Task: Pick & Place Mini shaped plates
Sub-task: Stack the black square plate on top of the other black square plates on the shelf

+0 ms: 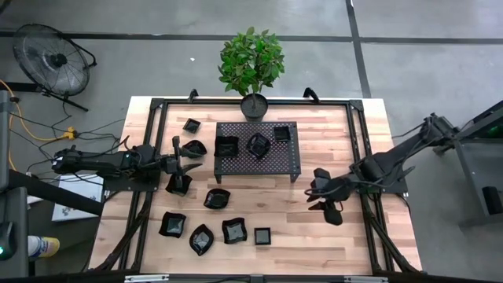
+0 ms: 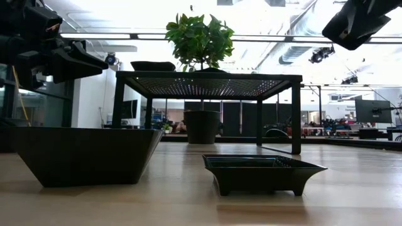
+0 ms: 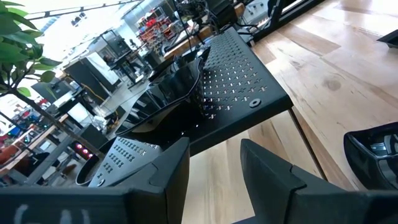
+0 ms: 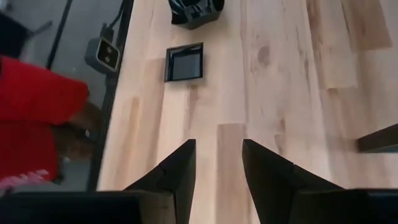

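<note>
Mini shaped plates (image 1: 218,199) lie scattered before the rack (image 1: 258,148) and plant (image 1: 251,63).

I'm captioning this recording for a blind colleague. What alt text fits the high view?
Overhead, two dark robot arms flank a light wooden table: the left gripper hovers open by small glossy black dishes, the right gripper open over bare wood. Three more dishes sit on a black perforated metal rack, a leafy green potted plant behind it.

Three plates (image 1: 258,145) on rack (image 1: 292,167), plant pot (image 1: 254,106) behind, more plates (image 1: 233,230) in front
</note>
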